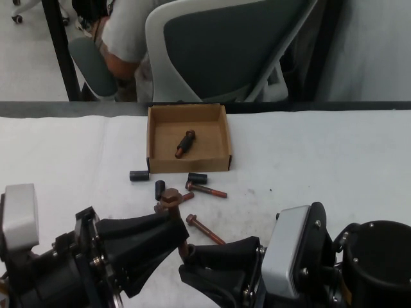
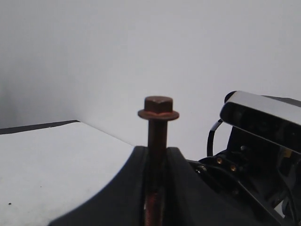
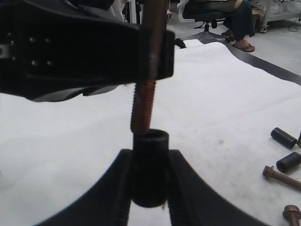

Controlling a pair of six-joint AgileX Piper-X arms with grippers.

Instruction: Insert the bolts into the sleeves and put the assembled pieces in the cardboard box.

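Two grippers meet nose to nose: the left gripper [image 2: 155,157], clamped on a rusty-brown flanged bolt [image 2: 158,123] held head-up, sets its threaded tip over the mouth of a black sleeve [image 3: 150,141]. The right gripper [image 3: 149,162] pinches that sleeve upright, apparently so the shank can slide straight in. At 12 o'clock, the cardboard box [image 1: 188,164] holds one assembled piece [image 1: 185,143]; loose sleeves [image 1: 139,175] and loose bolts [image 1: 207,190] lie between.

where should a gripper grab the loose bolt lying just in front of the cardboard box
Probably mid-shank on the bolt, coming straight down and closing across its length. It lies flat on the bench, and a black sleeve sits close by its head, so the half away from the head leaves more room.
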